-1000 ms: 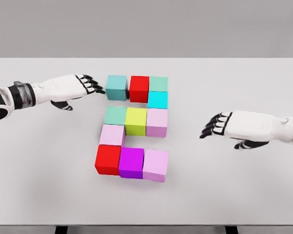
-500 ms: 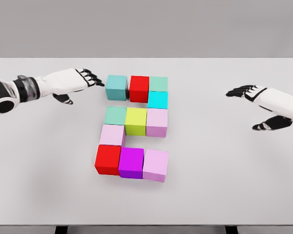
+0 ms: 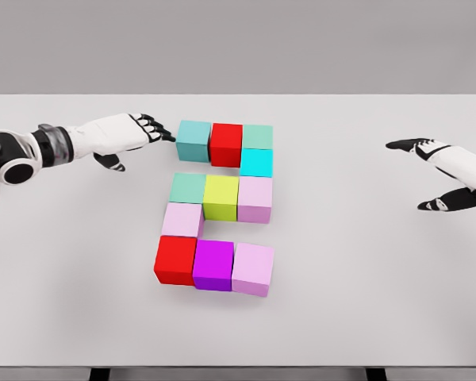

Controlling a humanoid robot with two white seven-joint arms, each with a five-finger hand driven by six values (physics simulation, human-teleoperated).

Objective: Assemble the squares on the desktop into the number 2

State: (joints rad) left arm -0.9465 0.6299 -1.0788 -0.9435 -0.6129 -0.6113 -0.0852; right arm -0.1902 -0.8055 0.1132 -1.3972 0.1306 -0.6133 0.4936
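Coloured cubes lie on the white table [image 3: 365, 302] in the shape of a 2. The top row holds a teal cube [image 3: 193, 140], a red cube [image 3: 226, 144] and a green cube [image 3: 258, 136], with a cyan cube [image 3: 256, 163] just below on the right. In the middle row sit a green cube [image 3: 187, 188], a yellow-green cube [image 3: 220, 197] and a pink cube [image 3: 255, 198]. A pink cube [image 3: 182, 219] joins down to the bottom row of red [image 3: 174, 259], magenta [image 3: 213, 264] and pink [image 3: 253, 269]. My left hand [image 3: 155, 128] touches the teal cube's left side, fingers loosely extended. My right hand [image 3: 428, 171] hovers open far right.
The left hand has pushed the teal cube right against the red one. The right hand has pulled back to the right and upward, away from the cubes.
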